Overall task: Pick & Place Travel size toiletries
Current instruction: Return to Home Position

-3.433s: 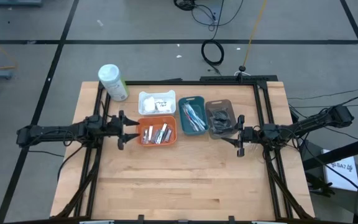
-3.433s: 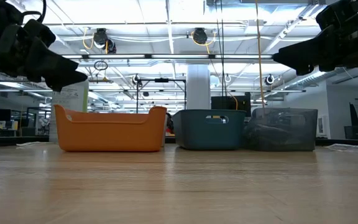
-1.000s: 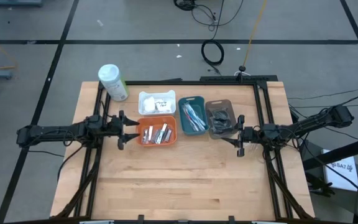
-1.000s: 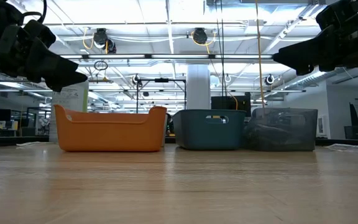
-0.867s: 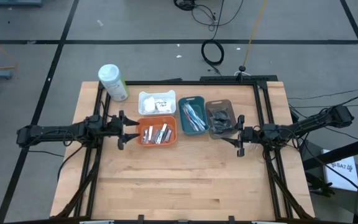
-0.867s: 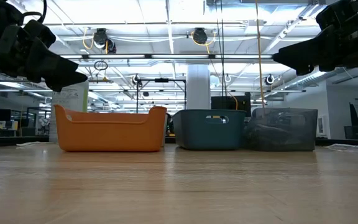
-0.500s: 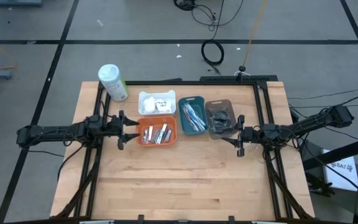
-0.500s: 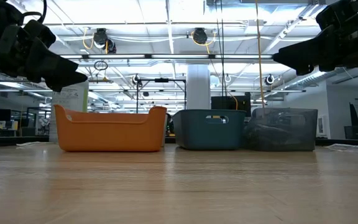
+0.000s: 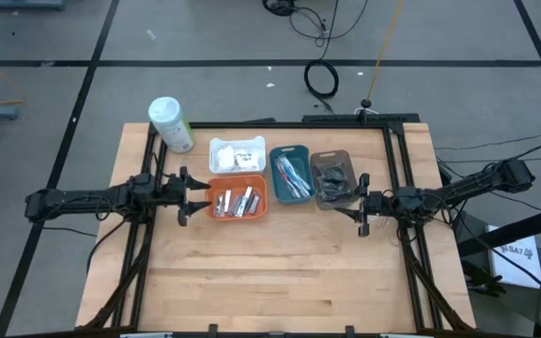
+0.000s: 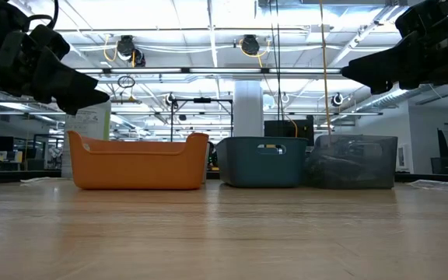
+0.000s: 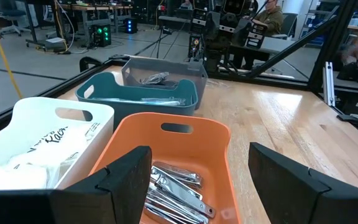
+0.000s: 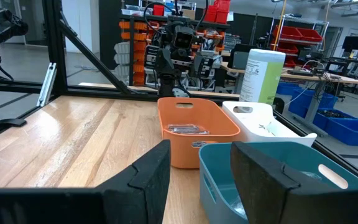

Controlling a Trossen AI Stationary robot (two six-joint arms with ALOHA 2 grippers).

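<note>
- Left gripper (image 9: pixel 188 197): fingers spread wide, nothing held; raised off the table, just beside the orange tray (image 9: pixel 238 217).
- Right gripper (image 9: pixel 361 204): fingers apart, nothing held; raised, just beside the grey tray (image 9: pixel 332 153).
- Silvery metal pieces (image 9: pixel 236 200): lying in the orange tray.
- White packets (image 9: pixel 238 158): in the white tray (image 9: pixel 238 141).
- Toothbrushes (image 9: pixel 292 176): in the teal tray (image 9: pixel 273 178).
- Dark packets (image 9: pixel 334 180): in the grey tray.
</note>
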